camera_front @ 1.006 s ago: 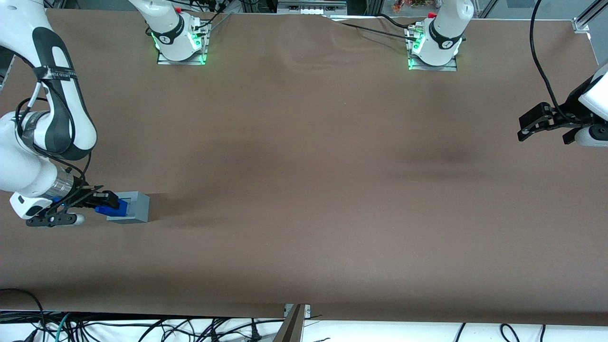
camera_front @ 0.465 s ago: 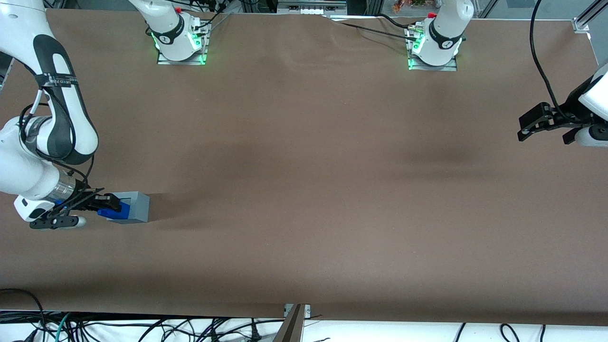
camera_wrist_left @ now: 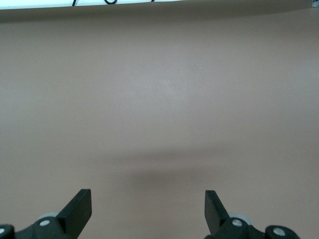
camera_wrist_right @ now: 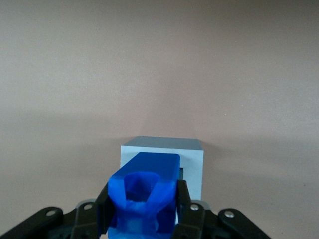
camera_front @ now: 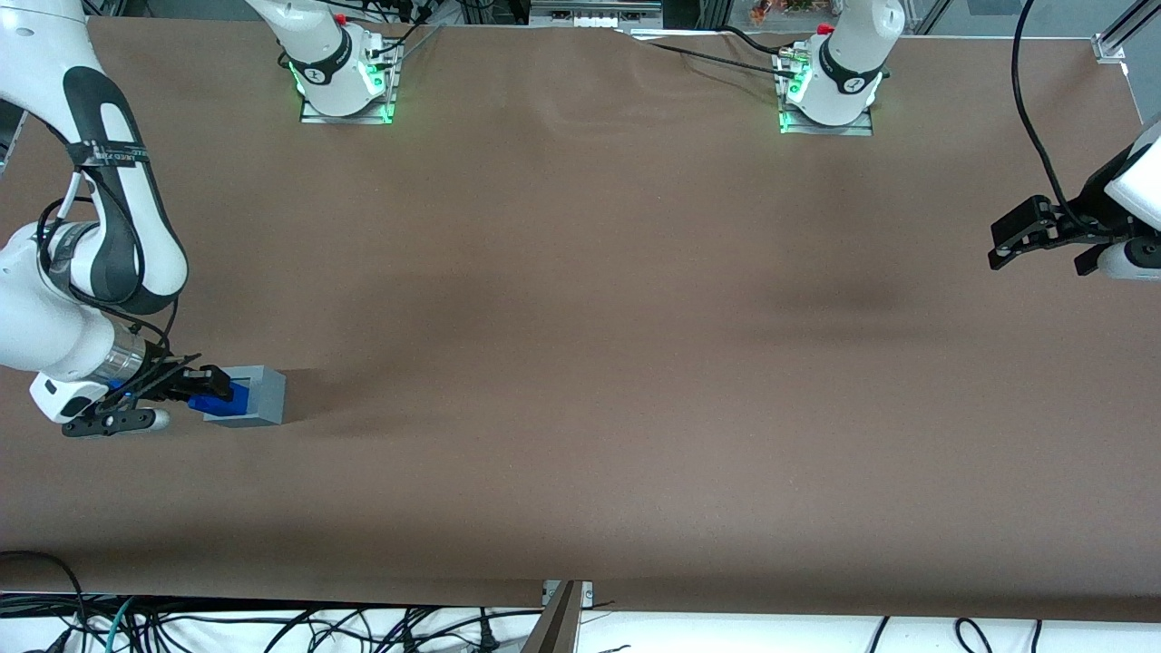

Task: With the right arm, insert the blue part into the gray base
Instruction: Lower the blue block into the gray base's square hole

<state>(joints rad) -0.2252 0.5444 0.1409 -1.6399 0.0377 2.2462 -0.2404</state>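
The gray base [camera_front: 257, 394] sits on the brown table at the working arm's end, fairly near the front camera. My right gripper [camera_front: 207, 388] is shut on the blue part [camera_front: 220, 395] and holds it against the base's side facing the arm, its tip over the base's top edge. In the right wrist view the blue part [camera_wrist_right: 144, 193] fills the space between my fingers [camera_wrist_right: 185, 204], and the gray base [camera_wrist_right: 192, 162] stands just past it, with part of its recess showing beside the blue part.
The brown table cover [camera_front: 590, 363] spreads toward the parked arm's end. Two arm bases with green lights [camera_front: 345, 77] [camera_front: 830, 86] stand at the table's edge farthest from the camera. Cables hang along the near edge [camera_front: 272, 626].
My gripper with the blue part has hardly moved. The base has not moved.
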